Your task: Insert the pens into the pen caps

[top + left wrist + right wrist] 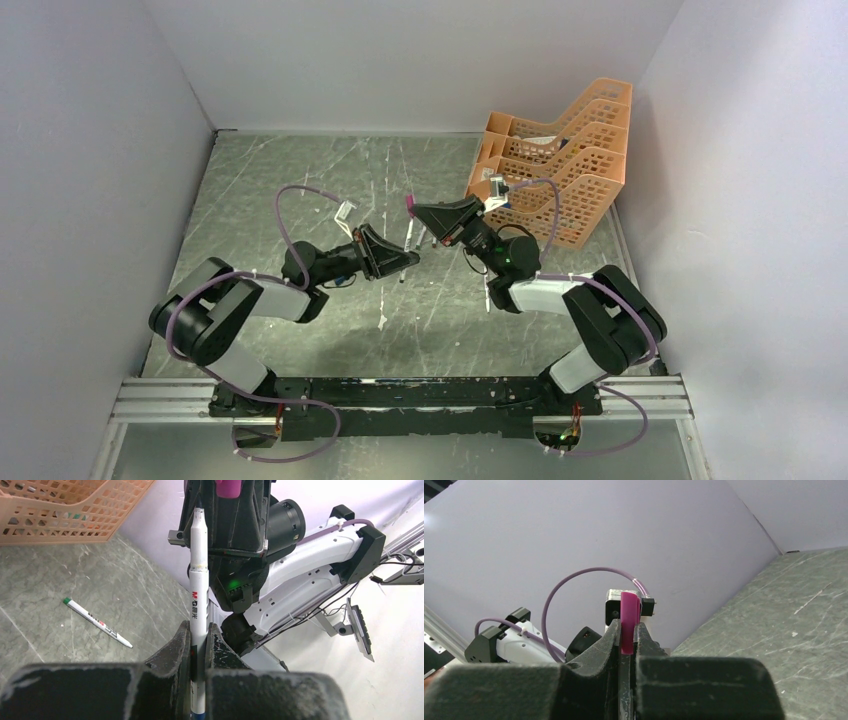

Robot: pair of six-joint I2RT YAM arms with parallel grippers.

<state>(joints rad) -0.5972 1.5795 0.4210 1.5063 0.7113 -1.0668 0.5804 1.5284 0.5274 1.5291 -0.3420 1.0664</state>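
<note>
1. Desk point(300, 180) lies beneath both my hands.
2. My left hand point(199, 637) is clamped tight on a pen point(198, 580), its bare tip pointing out beyond the hand.
3. My right hand point(626, 632) pinches a magenta cap point(629, 617) near that tip, not yet over it.
4. A spare pen point(95, 621) lies on the desk, right of my left hand.
5. The step is mating pen and cap. As I judge it, the next move is to line the tip up with the cap's mouth, then push straight in.

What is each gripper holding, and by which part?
Left gripper: a pen, clamped on its barrel, nib end sticking out. Right gripper: a magenta cap, pinched across its sides.
</note>
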